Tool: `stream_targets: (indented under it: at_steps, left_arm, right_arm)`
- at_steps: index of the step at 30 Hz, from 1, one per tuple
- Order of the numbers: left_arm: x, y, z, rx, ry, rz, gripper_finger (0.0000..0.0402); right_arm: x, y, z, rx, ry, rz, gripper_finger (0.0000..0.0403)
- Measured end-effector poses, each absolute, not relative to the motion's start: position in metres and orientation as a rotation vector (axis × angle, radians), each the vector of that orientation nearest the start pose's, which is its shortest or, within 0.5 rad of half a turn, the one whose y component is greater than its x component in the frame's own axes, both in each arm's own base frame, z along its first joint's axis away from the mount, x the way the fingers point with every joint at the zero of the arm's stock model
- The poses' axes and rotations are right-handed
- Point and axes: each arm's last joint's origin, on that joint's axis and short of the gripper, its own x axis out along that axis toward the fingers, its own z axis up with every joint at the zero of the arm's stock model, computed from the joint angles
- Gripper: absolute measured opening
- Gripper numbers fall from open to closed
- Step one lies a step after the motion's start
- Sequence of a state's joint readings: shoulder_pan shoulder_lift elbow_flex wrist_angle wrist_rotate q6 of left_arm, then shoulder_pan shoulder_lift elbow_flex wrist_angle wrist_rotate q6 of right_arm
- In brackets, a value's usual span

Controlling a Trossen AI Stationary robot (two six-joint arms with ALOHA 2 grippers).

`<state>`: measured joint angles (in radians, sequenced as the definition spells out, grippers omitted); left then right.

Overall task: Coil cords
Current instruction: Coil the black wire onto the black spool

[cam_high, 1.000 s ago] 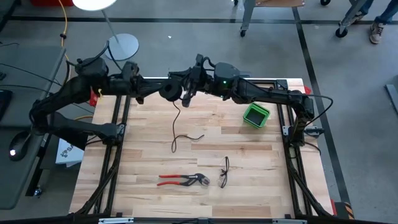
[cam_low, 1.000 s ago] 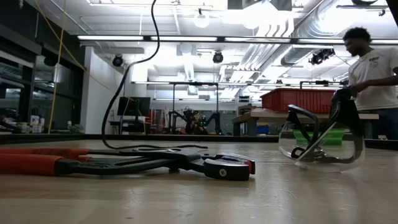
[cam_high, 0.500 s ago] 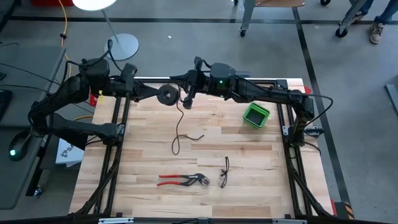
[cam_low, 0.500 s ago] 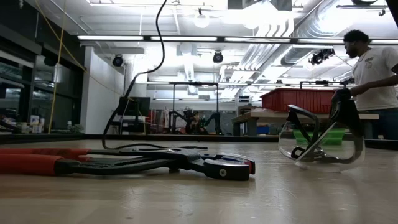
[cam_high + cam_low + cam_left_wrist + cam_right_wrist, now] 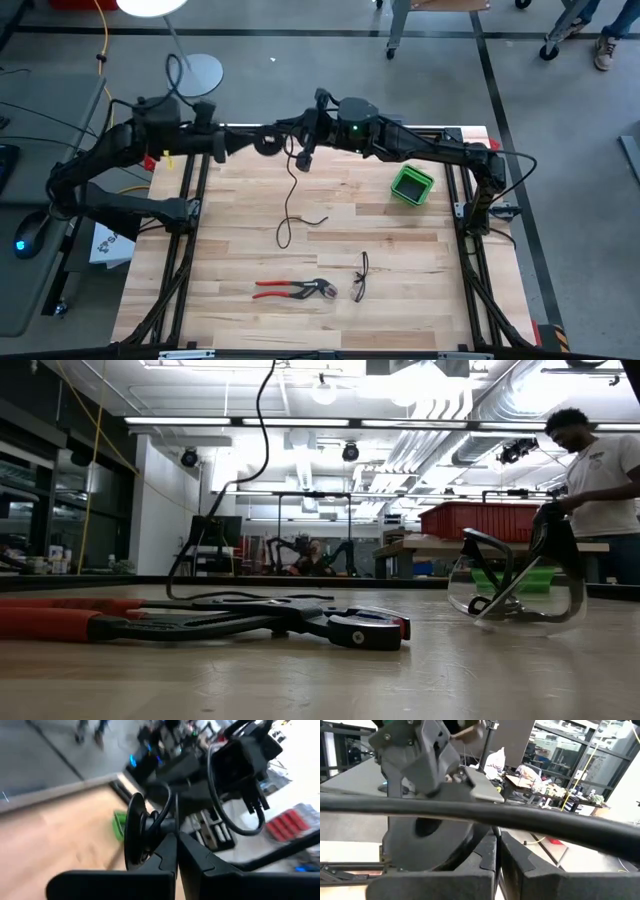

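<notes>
1. Left gripper (image 5: 252, 143) at the far edge of the table (image 5: 230, 260), fingers (image 5: 165, 855) clenched on the rim of the reel (image 5: 268, 141), held in the air
2. Right gripper (image 5: 301, 152) just beside the reel, on its other side, fingers (image 5: 512, 857) pressed together around the thin cord (image 5: 290, 190) close to the reel
3. Cord hanging from the reel down to the table, ending in a small loose loop on the wood, near the middle; seen in the low view as a black line (image 5: 262, 405) dropping from above
4. Red-handled pliers (image 5: 293, 289) flat on the near part of the table, well apart from the cord
5. Safety glasses (image 5: 360, 277) just beside the pliers
6. Green box (image 5: 412, 184) near the right arm
7. Person (image 5: 598, 455) standing in the room beyond the table
</notes>
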<state>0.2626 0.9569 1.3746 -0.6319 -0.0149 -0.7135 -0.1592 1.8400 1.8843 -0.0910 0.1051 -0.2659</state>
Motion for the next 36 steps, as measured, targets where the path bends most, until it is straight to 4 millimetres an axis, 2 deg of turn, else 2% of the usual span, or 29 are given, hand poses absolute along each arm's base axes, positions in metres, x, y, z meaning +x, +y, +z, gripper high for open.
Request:
stream_targets:
  at_steps: [4, 12, 15, 21, 25, 29, 36]
  left_arm:
    - [0.157, 0.045, 0.459, -0.588, 0.051, 0.381, 0.0]
    - [0.157, 0.047, 0.474, -0.412, -0.093, 0.402, 0.0]
    - [0.157, 0.047, 0.479, -0.364, -0.142, 0.423, 0.0]
    - [0.154, 0.047, 0.493, -0.297, -0.274, 0.415, 0.0]
    - [0.153, 0.047, 0.5, -0.285, -0.344, 0.404, 0.0]
    - [0.151, 0.046, 0.506, -0.284, -0.405, 0.395, 0.0]
    - [0.156, 0.048, 0.507, -0.335, -0.442, 0.374, 0.0]
  right_arm:
    - [0.422, -0.074, 0.424, -0.256, 0.087, -0.263, 0.0]
    - [0.421, -0.075, 0.426, -0.151, 0.067, -0.266, 0.0003]
    - [0.418, -0.075, 0.428, -0.115, 0.063, -0.267, 0.0026]
    - [0.415, -0.077, 0.428, -0.064, 0.08, -0.271, 0.0116]
    - [0.415, -0.077, 0.423, -0.047, 0.128, -0.277, 0.016]
    - [0.415, -0.077, 0.422, -0.03, 0.133, -0.278, 0.0172]
    - [0.416, -0.075, 0.43, 0.056, 0.037, -0.207, 0.0172]
